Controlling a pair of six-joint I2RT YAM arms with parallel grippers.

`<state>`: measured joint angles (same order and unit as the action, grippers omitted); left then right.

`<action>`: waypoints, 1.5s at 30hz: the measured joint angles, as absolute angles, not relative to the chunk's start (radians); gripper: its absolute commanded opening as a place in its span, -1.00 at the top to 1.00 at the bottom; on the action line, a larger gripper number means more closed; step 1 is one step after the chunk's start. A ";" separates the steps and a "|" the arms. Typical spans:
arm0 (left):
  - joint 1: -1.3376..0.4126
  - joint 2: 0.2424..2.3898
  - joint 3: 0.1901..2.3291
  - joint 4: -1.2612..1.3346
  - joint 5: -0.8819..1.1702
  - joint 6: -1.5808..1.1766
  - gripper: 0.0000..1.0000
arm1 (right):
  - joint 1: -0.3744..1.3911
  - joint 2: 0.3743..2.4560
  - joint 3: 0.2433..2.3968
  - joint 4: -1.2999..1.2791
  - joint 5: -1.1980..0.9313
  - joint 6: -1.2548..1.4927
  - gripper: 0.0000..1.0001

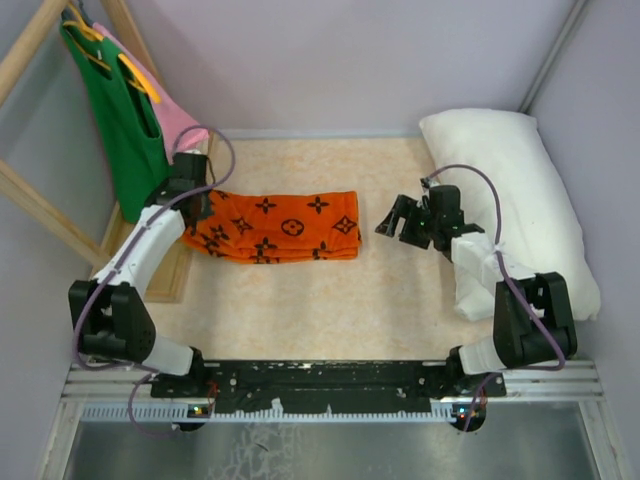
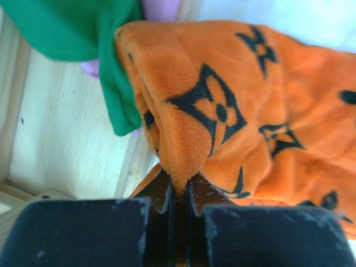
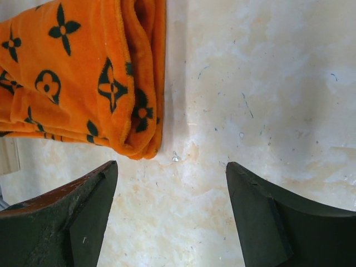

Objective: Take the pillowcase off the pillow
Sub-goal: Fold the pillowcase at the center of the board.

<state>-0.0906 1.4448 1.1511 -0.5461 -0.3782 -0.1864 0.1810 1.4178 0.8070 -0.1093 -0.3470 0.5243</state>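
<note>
Where pale walls (image 1: 330,60) enclose it, the beige tabletop (image 1: 300,300) bears the pillowcase (image 1: 285,228).

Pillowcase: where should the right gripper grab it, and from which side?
Likely grip the pillowcase at its folded right end, coming low from the right: the layers bunch thick there, facing the open right gripper; the left gripper pinches the other end.

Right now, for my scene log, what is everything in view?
pillowcase: one, orange with black motifs, folded on the table left of centre
pillow: one, white, along the table's right side
tank top: one, green, hanging at far left
garment: one, pink, behind the tank top
frame: one, bare wood, far left
table: one, beige marbled, under everything
left gripper: one, black, shut on the pillowcase's left end
right gripper: one, black, open, above bare table right of the pillowcase
</note>
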 measured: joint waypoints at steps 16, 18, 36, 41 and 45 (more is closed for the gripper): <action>-0.735 2.062 1.821 -0.865 -0.899 -0.214 1.00 | 0.181 1.418 0.827 -0.161 -0.337 0.514 -0.60; -0.789 2.153 1.916 -0.924 -0.928 -0.222 1.00 | 0.181 1.418 0.827 -0.162 -0.337 0.513 -0.60; -0.891 2.253 2.107 -0.950 -0.800 -0.199 1.00 | 0.181 1.464 0.804 -0.117 -0.376 0.521 -0.62; -0.896 2.254 2.107 -0.952 -0.764 -0.197 1.00 | 0.181 1.464 0.792 -0.110 -0.385 0.521 -0.63; -0.904 2.254 2.107 -0.955 -0.736 -0.202 1.00 | 0.181 1.464 0.789 -0.103 -0.387 0.521 -0.63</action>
<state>-0.9039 2.2536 2.1071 -0.9554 -0.7364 -0.2016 0.1810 1.4639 0.7891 -0.1028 -0.3874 0.5209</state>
